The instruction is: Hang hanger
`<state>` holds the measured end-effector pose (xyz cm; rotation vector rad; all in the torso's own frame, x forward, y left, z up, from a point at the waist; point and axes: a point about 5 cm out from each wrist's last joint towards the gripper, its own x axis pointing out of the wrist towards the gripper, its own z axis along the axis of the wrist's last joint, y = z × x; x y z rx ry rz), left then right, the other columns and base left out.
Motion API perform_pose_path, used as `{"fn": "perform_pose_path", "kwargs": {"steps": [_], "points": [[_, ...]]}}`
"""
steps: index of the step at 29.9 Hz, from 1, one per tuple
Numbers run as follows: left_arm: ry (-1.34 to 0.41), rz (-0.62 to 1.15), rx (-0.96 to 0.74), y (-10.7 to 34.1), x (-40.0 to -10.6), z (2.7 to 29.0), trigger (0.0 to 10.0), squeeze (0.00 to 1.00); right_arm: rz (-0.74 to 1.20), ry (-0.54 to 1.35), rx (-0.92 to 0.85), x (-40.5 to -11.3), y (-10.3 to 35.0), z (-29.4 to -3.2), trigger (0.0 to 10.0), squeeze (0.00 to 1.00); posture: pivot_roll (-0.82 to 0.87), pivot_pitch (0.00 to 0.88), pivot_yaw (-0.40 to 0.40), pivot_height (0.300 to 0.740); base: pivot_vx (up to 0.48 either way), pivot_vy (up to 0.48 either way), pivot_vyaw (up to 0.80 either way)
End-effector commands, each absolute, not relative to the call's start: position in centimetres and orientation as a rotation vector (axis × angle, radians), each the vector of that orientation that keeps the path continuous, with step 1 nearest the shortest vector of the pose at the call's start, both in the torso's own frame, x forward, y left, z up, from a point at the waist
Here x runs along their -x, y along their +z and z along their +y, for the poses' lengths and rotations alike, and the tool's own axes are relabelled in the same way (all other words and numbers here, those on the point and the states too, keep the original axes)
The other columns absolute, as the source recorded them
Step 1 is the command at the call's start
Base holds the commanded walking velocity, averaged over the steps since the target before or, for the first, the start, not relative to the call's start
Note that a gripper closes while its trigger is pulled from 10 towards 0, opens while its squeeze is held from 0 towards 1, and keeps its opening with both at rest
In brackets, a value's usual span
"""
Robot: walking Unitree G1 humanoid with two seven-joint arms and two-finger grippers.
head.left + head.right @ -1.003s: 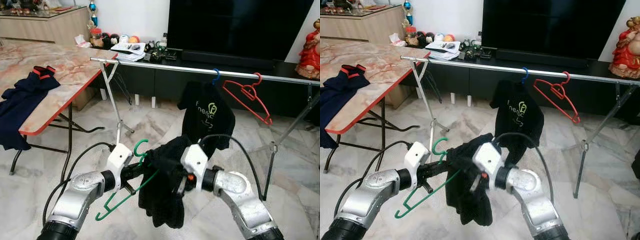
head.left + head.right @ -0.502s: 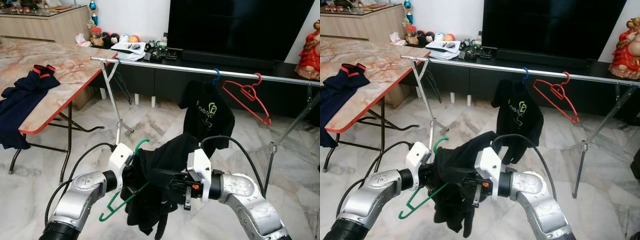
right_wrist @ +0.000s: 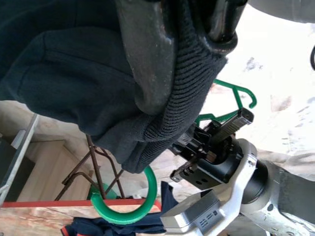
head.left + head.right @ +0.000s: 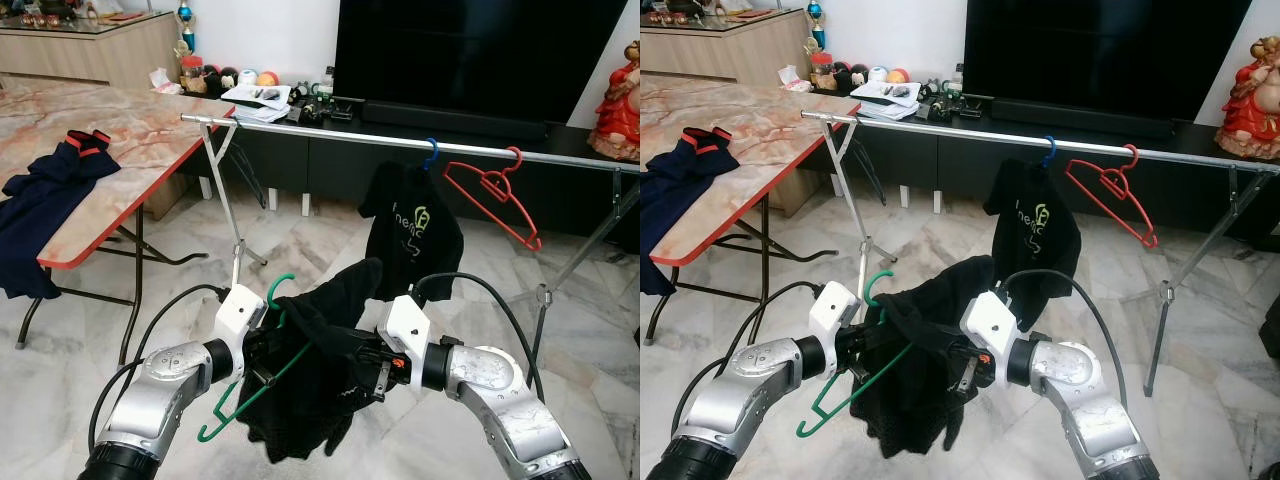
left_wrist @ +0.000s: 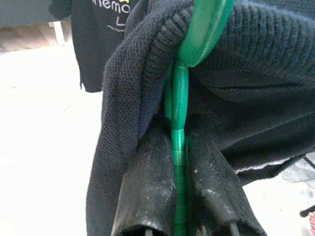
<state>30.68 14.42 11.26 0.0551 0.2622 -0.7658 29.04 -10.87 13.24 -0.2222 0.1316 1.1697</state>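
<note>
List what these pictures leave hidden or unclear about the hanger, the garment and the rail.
- Green hanger: its far shoulder is buried under the black garment in both eye views.
- Right gripper: the garment's knit hem wraps its fingers in the right wrist view, so how much cloth it holds is unclear.
- Rail: its right end is cut by the eye views' edge.
- Shirt logo: too small to read.

Smooth green plastic hanger (image 4: 262, 385), black knit garment (image 4: 310, 400)

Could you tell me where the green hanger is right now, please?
The green hanger is low in the head views, left of centre, pinched in the left claw, with a black garment draped over it and gripped by the right claw.
</note>
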Motion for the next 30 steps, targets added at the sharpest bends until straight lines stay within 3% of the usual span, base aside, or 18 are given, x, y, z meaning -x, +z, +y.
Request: {"fn": "perform_pose_path", "kwargs": {"steps": [1, 3, 4, 5, 6, 7, 24, 30], "points": [[-0.748, 0.228, -0.048, 12.0, -31.2, 14.8, 10.0, 0.0, 0.117, 1.186, 0.237, -29.0, 13.5, -10.7, 10.0, 0.0, 0.09, 0.015, -0.043, 0.74, 0.0, 0.0, 0.0], [-0.748, 0.227, -0.048, 12.1, -31.2, 14.8, 10.0, 0.0, 0.12, 1.189, 0.238, -29.0, 13.4, -10.7, 10.0, 0.0, 0.09, 0.015, -0.043, 0.74, 0.0, 0.0, 0.0], [-0.745, 0.226, -0.047, 12.1, -31.2, 14.8, 10.0, 0.0, 0.124, 1.197, 0.239, -28.9, 13.4, -10.7, 10.0, 0.55, 0.09, 0.015, -0.043, 0.74, 0.0, 0.0, 0.0], [-0.742, 0.225, -0.045, 12.1, -31.2, 14.8, 10.0, 0.0, 0.128, 1.2, 0.242, -28.8, 13.3, -10.8, 10.0, 0.88, 0.09, 0.015, -0.044, 0.74, 0.0, 0.0, 0.0], [-0.742, 0.225, -0.045, 12.1, -31.2, 14.8, 10.0, 0.0, 0.128, 1.2, 0.242, -28.8, 13.3, -10.8, 10.0, 0.88, 0.09, 0.015, -0.044, 0.74, 0.0, 0.0, 0.0], [-0.738, 0.223, -0.042, 12.1, -31.2, 14.9, 10.0, 0.0, 0.14, 1.198, 0.254, -28.8, 13.2, -10.9, 10.0, 0.97, 0.09, 0.015, -0.044, 0.74, 0.0, 0.0, 0.0], [-0.726, 0.219, -0.034, 12.1, -31.3, 15.0, 10.0, 0.0, 0.227, 1.128, 0.375, -29.0, 12.0, -12.6, 10.0, 1.0, 0.09, 0.015, -0.046, 0.74, 0.0, 0.0, 0.0], [-0.809, 0.268, -0.076, 11.4, -30.3, 15.2, 10.0, 0.0, 0.161, 0.844, 0.458, -31.6, 13.2, -15.4, 10.0, 1.0, 0.08, 0.012, -0.047, 0.74, 0.0, 0.0, 0.0]]}}
